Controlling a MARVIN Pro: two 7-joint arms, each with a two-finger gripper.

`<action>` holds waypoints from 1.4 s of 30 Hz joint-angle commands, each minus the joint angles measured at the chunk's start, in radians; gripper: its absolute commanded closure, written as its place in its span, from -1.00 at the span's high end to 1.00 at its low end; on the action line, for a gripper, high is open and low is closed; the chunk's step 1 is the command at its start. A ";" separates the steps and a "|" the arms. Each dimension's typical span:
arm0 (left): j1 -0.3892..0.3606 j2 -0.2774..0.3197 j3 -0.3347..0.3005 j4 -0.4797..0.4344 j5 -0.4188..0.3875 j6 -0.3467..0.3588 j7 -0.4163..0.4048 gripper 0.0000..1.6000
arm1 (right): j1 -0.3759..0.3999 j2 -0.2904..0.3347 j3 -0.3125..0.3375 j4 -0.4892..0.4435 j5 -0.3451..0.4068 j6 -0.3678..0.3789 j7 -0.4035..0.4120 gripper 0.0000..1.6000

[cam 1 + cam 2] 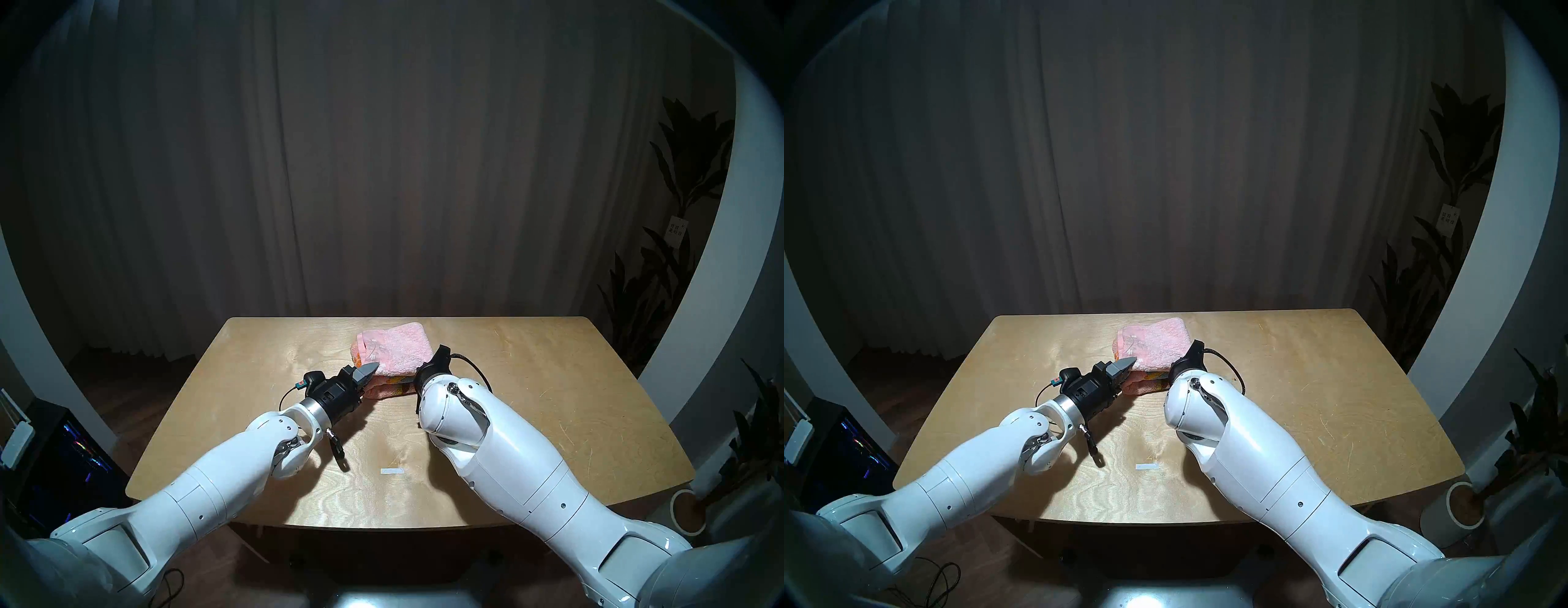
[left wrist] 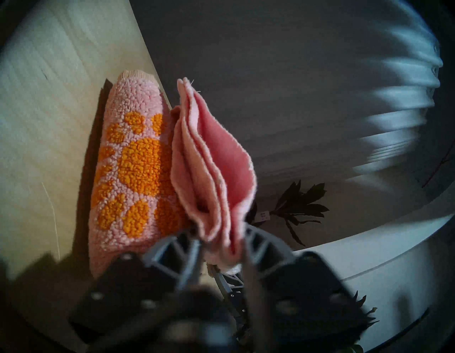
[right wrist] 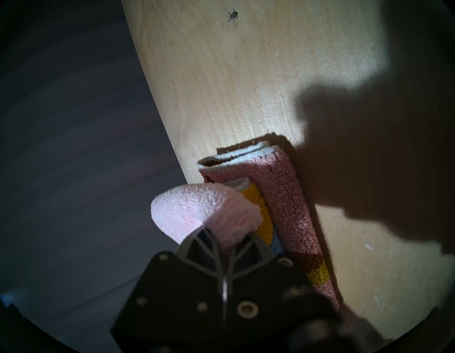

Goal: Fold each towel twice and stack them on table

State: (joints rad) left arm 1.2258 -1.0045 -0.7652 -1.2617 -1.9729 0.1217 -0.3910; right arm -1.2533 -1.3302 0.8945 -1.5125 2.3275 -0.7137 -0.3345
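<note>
A folded pale pink towel (image 1: 394, 346) lies on top of the folded sunflower towel (image 1: 388, 389) at the far middle of the table (image 1: 530, 403). My left gripper (image 1: 369, 370) is shut on the pink towel's near left corner; the left wrist view shows its layered edges (image 2: 211, 167) pinched between the fingers (image 2: 188, 242), beside the sunflower towel (image 2: 133, 167). My right gripper (image 3: 227, 234) is shut on the pink towel's (image 3: 187, 209) near right corner, above the sunflower towel (image 3: 288, 197). In the head views the right wrist hides its fingers.
A white tape mark (image 1: 392, 470) sits near the table's front edge. Dark curtains hang behind the table. Tall plants (image 1: 679, 191) and a white pot (image 1: 687, 509) stand at the right. A lit computer case (image 1: 68, 450) is on the floor at the left.
</note>
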 commanded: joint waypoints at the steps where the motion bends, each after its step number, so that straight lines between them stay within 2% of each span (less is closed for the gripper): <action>1: 0.005 0.013 -0.014 -0.049 -0.001 -0.022 0.003 1.00 | 0.015 -0.001 -0.010 -0.003 -0.014 -0.007 0.000 -1.00; 3: 0.011 0.021 -0.010 -0.072 -0.002 -0.031 0.038 1.00 | 0.017 0.000 -0.016 -0.003 -0.020 -0.015 -0.005 -1.00; 8: 0.027 0.037 -0.012 -0.109 0.002 -0.049 0.048 1.00 | 0.012 0.005 -0.022 -0.014 -0.020 -0.018 -0.007 -1.00; 9: 0.029 0.041 -0.014 -0.117 0.001 -0.052 0.053 1.00 | 0.011 0.007 -0.023 -0.018 -0.020 -0.020 -0.008 -0.23; 10: 0.033 0.046 -0.016 -0.129 0.001 -0.060 0.063 1.00 | 0.012 0.013 -0.026 -0.025 -0.019 -0.020 -0.017 -0.04; 11: 0.037 0.050 -0.020 -0.144 -0.005 -0.067 0.079 1.00 | 0.010 0.014 -0.026 -0.031 -0.020 -0.022 -0.017 0.55; 12: 0.042 0.056 -0.025 -0.159 -0.006 -0.077 0.087 1.00 | 0.010 0.022 -0.030 -0.040 -0.020 -0.019 -0.024 0.87; 13: 0.046 0.062 -0.027 -0.173 -0.004 -0.085 0.097 1.00 | 0.009 0.025 -0.031 -0.047 -0.022 -0.023 -0.025 1.00; 22: 0.094 0.107 -0.060 -0.274 -0.030 -0.140 0.163 1.00 | -0.018 0.068 -0.035 -0.129 -0.023 -0.056 -0.075 1.00; 30: 0.139 0.156 -0.089 -0.336 -0.037 -0.196 0.181 1.00 | -0.084 0.125 -0.026 -0.244 -0.025 -0.118 -0.119 1.00; 37: 0.177 0.230 -0.122 -0.408 0.004 -0.264 0.154 1.00 | -0.108 0.163 0.018 -0.313 -0.038 -0.178 -0.119 1.00; 42: 0.182 0.292 -0.141 -0.425 0.080 -0.318 0.141 1.00 | -0.102 0.236 0.068 -0.385 -0.075 -0.204 -0.103 1.00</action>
State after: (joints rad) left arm 1.4041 -0.8025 -0.8664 -1.6368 -1.9661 -0.1324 -0.2159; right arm -1.3606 -1.1777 0.9009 -1.7959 2.2914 -0.8856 -0.4687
